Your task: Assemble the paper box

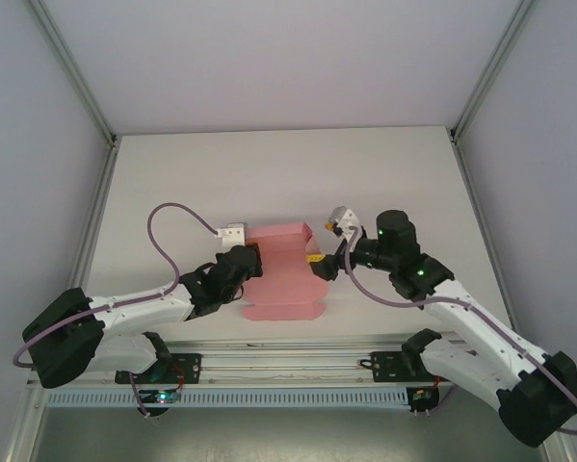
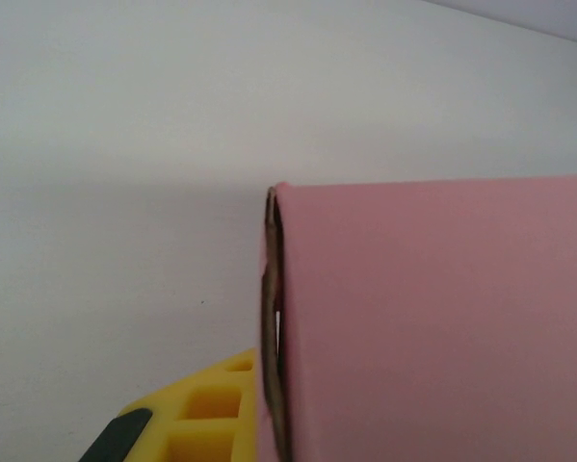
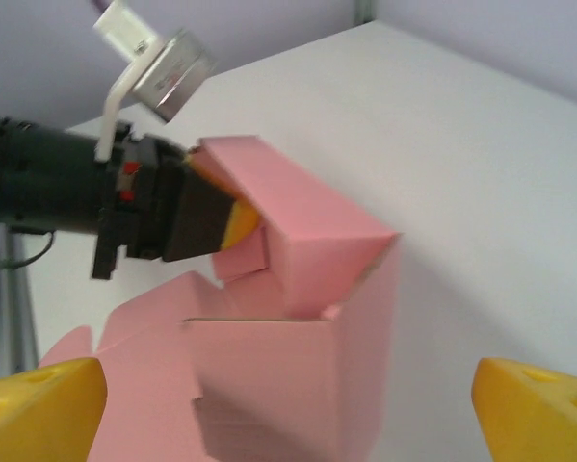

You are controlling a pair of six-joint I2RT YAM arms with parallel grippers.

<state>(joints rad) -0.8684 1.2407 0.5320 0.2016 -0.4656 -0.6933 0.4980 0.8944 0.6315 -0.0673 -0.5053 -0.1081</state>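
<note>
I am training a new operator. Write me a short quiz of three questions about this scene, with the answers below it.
1. Short answer: is the right gripper open or shut?
2. What clamps the edge of the paper box? A. the left gripper B. the right gripper C. nothing
3. True or false: the whole box lies flat as an unfolded sheet.

Key: 1 open, its fingers stand wide apart near the box; 2 A; 3 false, some walls are folded up.
</note>
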